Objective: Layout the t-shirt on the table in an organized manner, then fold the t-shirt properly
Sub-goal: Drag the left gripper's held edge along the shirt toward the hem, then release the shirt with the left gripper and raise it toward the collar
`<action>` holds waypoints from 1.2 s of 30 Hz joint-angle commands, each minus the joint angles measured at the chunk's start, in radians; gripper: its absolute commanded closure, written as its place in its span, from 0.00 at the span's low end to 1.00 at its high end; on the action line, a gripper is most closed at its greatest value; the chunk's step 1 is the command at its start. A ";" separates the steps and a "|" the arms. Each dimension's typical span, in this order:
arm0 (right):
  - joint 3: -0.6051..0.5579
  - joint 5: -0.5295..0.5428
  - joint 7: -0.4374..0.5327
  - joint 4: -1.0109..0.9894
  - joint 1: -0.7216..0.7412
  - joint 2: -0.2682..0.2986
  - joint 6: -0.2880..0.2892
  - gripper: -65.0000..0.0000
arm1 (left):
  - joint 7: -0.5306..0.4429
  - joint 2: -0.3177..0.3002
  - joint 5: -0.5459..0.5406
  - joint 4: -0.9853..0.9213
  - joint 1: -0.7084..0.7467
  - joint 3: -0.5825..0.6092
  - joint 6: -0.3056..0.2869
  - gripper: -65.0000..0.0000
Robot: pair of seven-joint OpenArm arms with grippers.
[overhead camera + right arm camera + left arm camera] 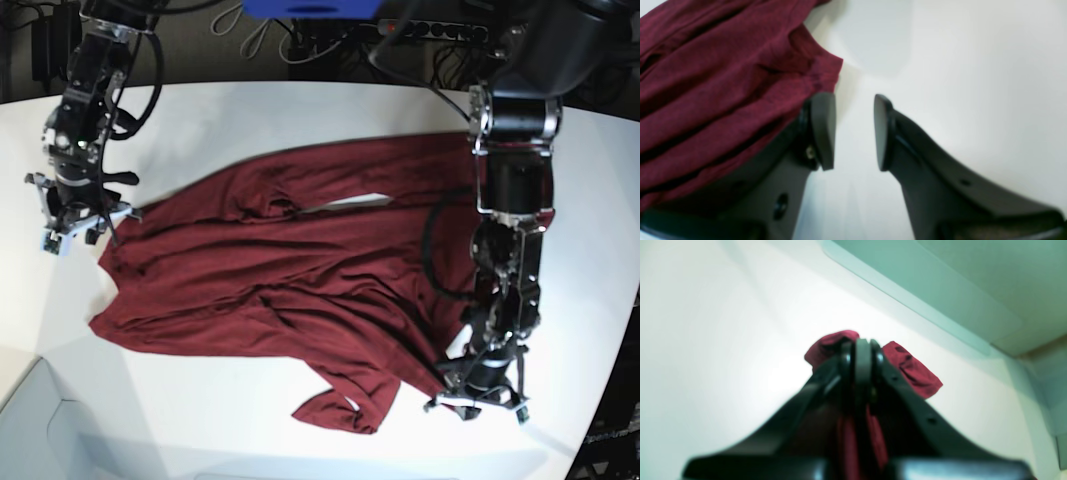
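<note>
Currently the t-shirt (300,270) is pinched shut by the left gripper (863,350) near the table (250,110) edge; the right gripper (853,131) is held parted, empty, beside cloth.

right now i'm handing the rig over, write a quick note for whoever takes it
Left claw: shut on the t-shirt, pinching a bunch of its cloth near the table's far edge.
Right claw: open, nothing held, well above bare table right beside a shirt corner.
Shirt: spread across the middle of the table, but wrinkled, with one sleeve curled toward the far edge.
Done: rough spread only.
Left: pull the edges out flat, straighten the sleeves, then fold.
</note>
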 commanded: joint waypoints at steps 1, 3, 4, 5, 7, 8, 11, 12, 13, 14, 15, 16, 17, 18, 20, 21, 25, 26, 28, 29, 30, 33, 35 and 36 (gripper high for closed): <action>0.002 -0.001 0.026 0.021 0.009 0.008 0.000 0.69 | -0.028 -0.003 -0.003 -0.018 -0.076 0.014 -0.007 1.00; 0.005 -0.001 0.026 0.021 -0.003 0.008 0.000 0.69 | -0.030 0.018 -0.004 -0.090 -0.123 0.034 -0.007 1.00; 0.005 -0.001 0.026 0.022 -0.014 0.008 0.000 0.69 | -0.035 0.029 -0.003 -0.125 -0.154 0.031 -0.007 1.00; 0.005 -0.001 0.026 0.027 -0.020 0.010 0.000 0.69 | -0.051 0.035 -0.003 -0.159 -0.178 0.031 -0.007 1.00; 0.005 -0.001 0.026 0.044 -0.028 0.010 0.000 0.69 | -0.122 0.038 -0.001 -0.236 -0.217 0.042 -0.009 1.00; 0.006 -0.001 0.026 0.055 -0.039 0.010 0.000 0.69 | -0.174 0.041 -0.001 -0.286 -0.235 0.050 -0.009 1.00; 0.003 -0.001 0.026 0.095 -0.062 0.010 0.000 0.69 | -0.303 0.041 -0.001 -0.404 -0.292 0.102 -0.009 1.00; 0.003 -0.001 0.026 0.107 -0.068 0.010 0.000 0.69 | -0.335 0.041 -0.001 -0.443 -0.309 0.119 -0.007 1.00; 0.003 -0.001 0.026 0.118 -0.076 0.010 0.000 0.69 | -0.363 0.041 -0.001 -0.481 -0.326 0.133 -0.007 1.00; 0.003 -0.001 0.026 0.130 -0.082 0.010 0.000 0.69 | -0.389 0.041 -0.003 -0.520 -0.339 0.146 -0.007 1.00; 0.003 -0.001 0.026 0.142 -0.089 0.010 0.000 0.69 | -0.414 0.043 -0.003 -0.550 -0.355 0.159 -0.007 1.00; 0.003 -0.001 0.026 0.150 -0.097 0.010 0.000 0.69 | -0.432 0.043 -0.003 -0.575 -0.366 0.169 -0.007 1.00; 0.003 -0.001 0.026 0.159 -0.105 0.010 0.000 0.69 | -0.449 0.043 -0.003 -0.593 -0.372 0.179 -0.007 1.00; 0.003 -0.001 0.026 0.165 -0.111 0.010 0.000 0.69 | -0.466 0.043 -0.003 -0.610 -0.376 0.189 -0.007 1.00; 0.003 -0.001 0.026 0.174 -0.125 0.010 0.000 0.69 | -0.492 0.041 -0.003 -0.628 -0.387 0.202 -0.007 1.00; 0.003 -0.001 0.026 0.176 -0.131 0.010 0.000 0.69 | -0.500 0.040 -0.003 -0.632 -0.389 0.202 -0.007 0.99; 0.008 -0.001 0.026 0.176 -0.148 0.010 0.000 0.69 | -0.504 0.027 -0.003 -0.628 -0.390 0.203 -0.007 0.99; 0.008 -0.001 0.026 0.176 -0.152 0.010 0.000 0.69 | -0.504 0.018 -0.003 -0.628 -0.390 0.203 -0.007 0.99; 0.008 -0.001 0.026 0.176 -0.157 0.010 0.000 0.69 | -0.504 0.000 -0.003 -0.628 -0.390 0.208 -0.007 0.99; 0.008 -0.001 0.026 0.176 -0.158 0.011 0.000 0.69 | -0.504 -0.008 -0.003 -0.628 -0.389 0.206 -0.007 0.99; 0.008 -0.001 0.026 0.176 -0.158 0.013 0.000 0.69 | -0.504 -0.014 -0.003 -0.628 -0.389 0.205 -0.007 0.99; 0.008 -0.001 0.026 0.176 -0.158 0.011 0.000 0.69 | -0.504 -0.036 -0.007 -0.625 -0.389 0.205 -0.007 0.99; 0.008 -0.001 0.026 0.176 -0.160 0.011 0.000 0.69 | -0.504 -0.037 -0.004 -0.625 -0.389 0.205 -0.007 0.99; 0.008 -0.001 0.026 0.176 -0.160 0.010 0.000 0.69 | -0.504 -0.040 -0.004 -0.625 -0.389 0.205 -0.007 0.99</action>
